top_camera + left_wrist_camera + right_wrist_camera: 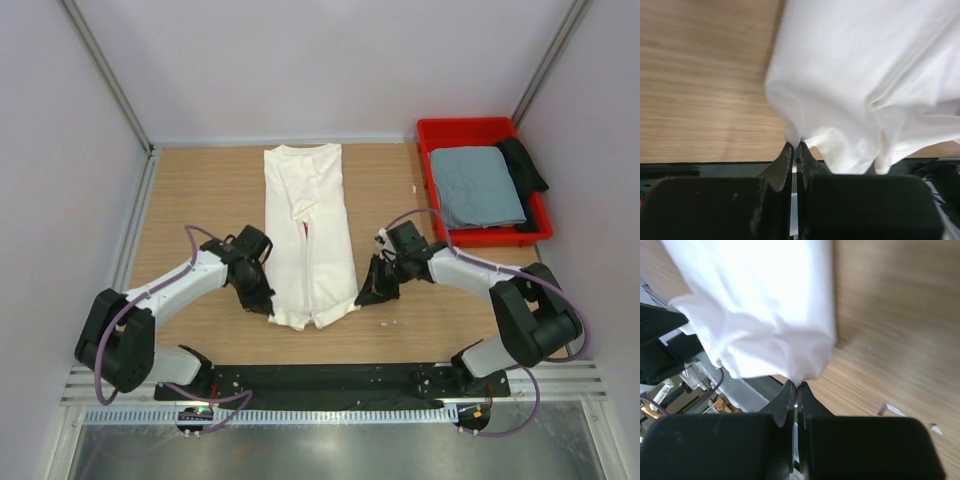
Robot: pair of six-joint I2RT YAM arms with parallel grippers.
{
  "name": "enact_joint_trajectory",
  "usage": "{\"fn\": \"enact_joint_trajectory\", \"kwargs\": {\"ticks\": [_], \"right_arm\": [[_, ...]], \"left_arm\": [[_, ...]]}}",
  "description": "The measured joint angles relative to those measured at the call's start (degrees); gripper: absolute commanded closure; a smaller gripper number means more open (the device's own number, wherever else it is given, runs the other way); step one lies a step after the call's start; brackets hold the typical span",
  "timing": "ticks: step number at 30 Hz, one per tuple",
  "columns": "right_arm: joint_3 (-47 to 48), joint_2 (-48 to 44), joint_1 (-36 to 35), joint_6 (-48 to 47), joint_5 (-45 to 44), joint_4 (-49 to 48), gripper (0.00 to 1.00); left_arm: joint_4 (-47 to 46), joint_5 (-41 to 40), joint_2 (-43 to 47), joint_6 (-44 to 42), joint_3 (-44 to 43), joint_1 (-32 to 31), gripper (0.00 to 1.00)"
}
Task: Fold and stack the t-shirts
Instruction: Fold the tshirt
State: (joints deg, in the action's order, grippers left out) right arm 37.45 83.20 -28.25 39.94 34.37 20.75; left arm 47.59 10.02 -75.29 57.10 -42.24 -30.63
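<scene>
Wood table, left pincer, right pincer angled inward, nipping white t-shirt

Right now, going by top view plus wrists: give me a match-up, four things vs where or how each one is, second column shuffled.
Things:
1 white t-shirt
2 grey-blue t-shirt
3 red bin
4 left jaws

Place or state:
a at the far right corner of the table
b shut on a near corner of the white cloth
c folded, lying in the bin
d long narrow strip, mid-table

Pairs: 1-d, 2-c, 3-a, 4-b
</scene>
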Motion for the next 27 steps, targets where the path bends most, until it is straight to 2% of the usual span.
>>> {"fn": "enact_joint_trajectory", "kwargs": {"ticks": [5, 13, 19, 27], "right_arm": [[12.7, 6.4, 3.5, -2.6, -0.5, 1.8, 0.99], [33.6, 22.0, 7.0, -6.3, -0.8, 9.2, 0.99], [48.6, 30.5, 8.4, -8.2, -0.8, 12.9, 0.99], [56.3, 36.7, 10.4, -8.6, -0.3, 15.7, 0.99]], "left_arm": [[1.8, -1.8, -9.4, -3.3, -15.5, 2.7, 1.0], [3.1, -1.5, -23.7, -5.4, -32.0, 10.8, 1.0], [3.4, -0.6, -31.1, -6.4, -40.3, 15.0, 1.0], [3.7, 1.5, -36.5, -6.8, -47.1, 17.7, 1.0]]}}
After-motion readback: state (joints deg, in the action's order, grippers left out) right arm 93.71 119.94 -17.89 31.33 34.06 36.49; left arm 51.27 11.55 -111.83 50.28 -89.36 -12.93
